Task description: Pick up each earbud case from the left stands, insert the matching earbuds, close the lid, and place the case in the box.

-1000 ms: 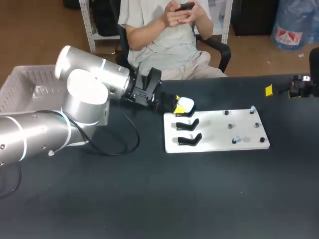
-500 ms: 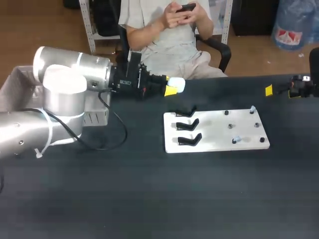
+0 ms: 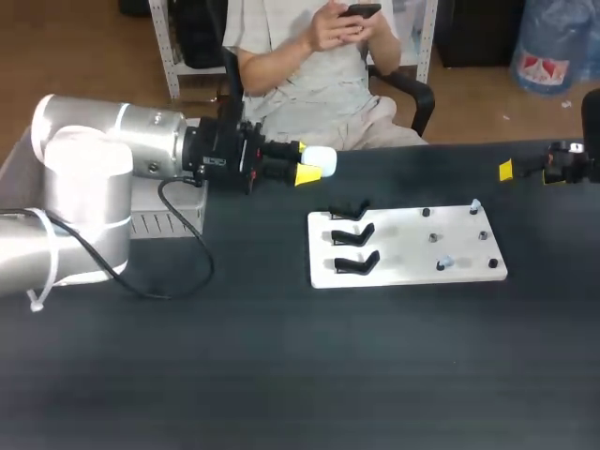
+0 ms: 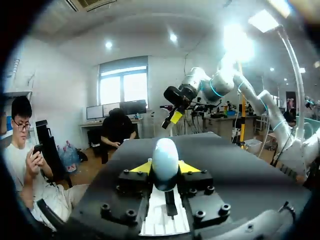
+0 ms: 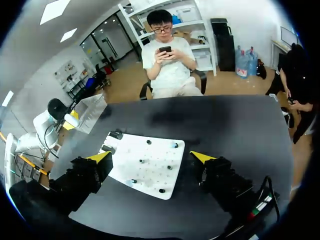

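Earbud case (image 3: 322, 159), white, is grasped between the left end effector's (image 3: 306, 161) 2 yellow tips, above the surface's (image 3: 281, 375) far edge. The right end effector (image 5: 151, 157) is released, fingers wide apart, at the far right corner.

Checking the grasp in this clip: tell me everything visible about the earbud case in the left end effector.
The earbud case is a small, smooth, rounded white shell, plastic by its look, lid apparently shut. The left end effector clamps it between its yellow tips, one on each side, the case jutting past them. It hangs above the far part of the black table, clear of the white board and black stands. Nothing else touches it.
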Controlling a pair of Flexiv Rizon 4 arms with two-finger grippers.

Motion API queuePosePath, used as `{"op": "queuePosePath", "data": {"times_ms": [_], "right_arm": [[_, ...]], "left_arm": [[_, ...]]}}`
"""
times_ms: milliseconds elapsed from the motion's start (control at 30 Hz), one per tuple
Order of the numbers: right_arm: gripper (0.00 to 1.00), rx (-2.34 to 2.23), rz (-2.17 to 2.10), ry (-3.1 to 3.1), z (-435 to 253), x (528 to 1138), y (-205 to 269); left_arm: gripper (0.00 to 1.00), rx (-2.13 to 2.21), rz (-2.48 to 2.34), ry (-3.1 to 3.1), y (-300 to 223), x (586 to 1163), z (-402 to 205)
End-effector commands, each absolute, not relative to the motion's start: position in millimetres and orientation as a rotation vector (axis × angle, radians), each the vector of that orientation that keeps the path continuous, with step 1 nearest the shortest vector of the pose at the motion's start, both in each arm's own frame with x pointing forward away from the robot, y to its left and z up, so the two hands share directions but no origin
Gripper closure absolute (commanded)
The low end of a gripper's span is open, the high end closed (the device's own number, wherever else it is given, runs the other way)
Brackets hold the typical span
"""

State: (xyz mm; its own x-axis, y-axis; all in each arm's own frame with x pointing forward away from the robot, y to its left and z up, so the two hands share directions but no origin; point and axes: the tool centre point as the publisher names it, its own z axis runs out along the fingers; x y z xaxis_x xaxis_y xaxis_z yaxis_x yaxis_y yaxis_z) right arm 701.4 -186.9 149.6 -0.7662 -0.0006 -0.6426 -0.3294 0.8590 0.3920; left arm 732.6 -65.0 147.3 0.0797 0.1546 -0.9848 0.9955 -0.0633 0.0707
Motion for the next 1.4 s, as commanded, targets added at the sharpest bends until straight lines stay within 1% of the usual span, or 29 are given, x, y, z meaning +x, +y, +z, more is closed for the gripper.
{"op": "queuePosePath", "data": {"times_ms": [33, 1100, 1400], "right_arm": [[0.0, -0.238, 0.65, 2.372, 149.8, 701.2, -186.8], [0.0, -0.238, 0.65, 2.372, 149.8, 701.2, -186.8], [0.0, -0.304, 0.745, 2.333, 167.4, 679.3, -186.0]], "left_arm": [[1.0, 1.288, -0.999, 1.279, -60.0, 716.9, 151.5], [1.0, 1.281, -0.995, 1.271, -59.9, 711.6, 153.9], [1.0, 1.295, -1.099, 1.206, -89.2, 683.0, 156.6]]}}
